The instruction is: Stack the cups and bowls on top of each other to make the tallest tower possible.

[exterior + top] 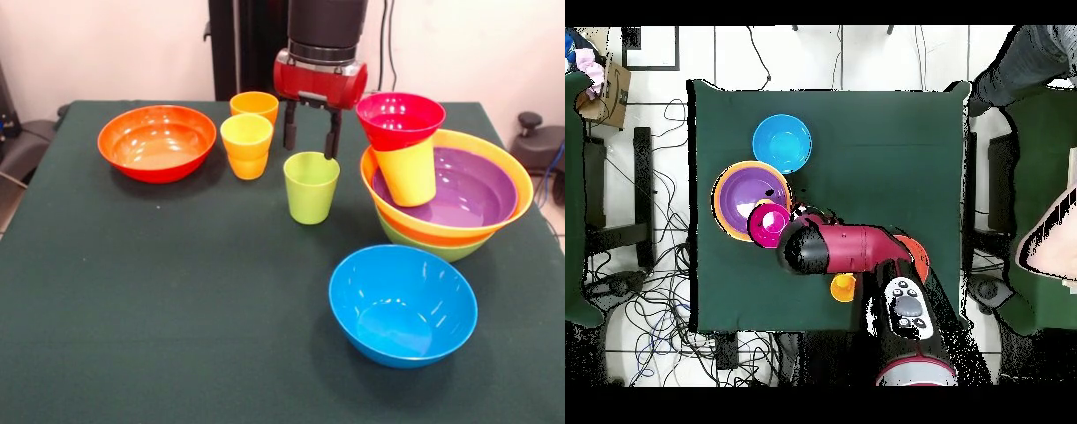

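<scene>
Claw [310, 137] hangs released, empty, just behind green cup [311, 186]. Next move, likely: descend, grasp it for tower [446, 190].

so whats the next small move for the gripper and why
Probably straight down a little. The gripper hangs open just behind and above the green cup, which stands upright and alone on the table, so lowering would put its fingers around the rim.

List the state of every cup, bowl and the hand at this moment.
hand: open, empty, above the lime green cup.
lime green cup: upright, alone.
yellow cup: stacked in an orange cup.
orange cup: upright behind them.
orange bowl: upright, empty.
blue bowl: upright, empty.
tower: nested bowls, yellow cup, magenta bowl on top.
</scene>
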`<action>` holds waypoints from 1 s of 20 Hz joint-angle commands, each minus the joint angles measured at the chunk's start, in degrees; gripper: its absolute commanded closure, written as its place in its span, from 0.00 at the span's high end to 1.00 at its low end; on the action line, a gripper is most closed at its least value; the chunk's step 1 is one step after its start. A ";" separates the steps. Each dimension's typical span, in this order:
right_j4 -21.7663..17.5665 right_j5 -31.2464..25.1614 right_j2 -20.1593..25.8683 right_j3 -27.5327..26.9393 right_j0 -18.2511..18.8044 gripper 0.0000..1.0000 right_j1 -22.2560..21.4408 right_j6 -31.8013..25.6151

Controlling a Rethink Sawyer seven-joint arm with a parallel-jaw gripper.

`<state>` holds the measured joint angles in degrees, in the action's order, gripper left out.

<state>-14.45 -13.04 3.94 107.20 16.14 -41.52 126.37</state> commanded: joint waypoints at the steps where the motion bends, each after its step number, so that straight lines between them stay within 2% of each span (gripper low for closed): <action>1: -4.99 -0.05 4.26 -3.29 1.16 1.00 0.74 -3.23; 6: -6.14 1.96 3.73 -3.07 1.13 1.00 2.09 -2.57; 12: -7.84 2.45 3.56 -2.27 1.89 1.00 1.72 -2.35; 20: -8.99 4.51 2.56 -2.94 0.75 1.00 3.66 -0.26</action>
<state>-19.04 -12.15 4.08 106.68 17.46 -39.69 126.37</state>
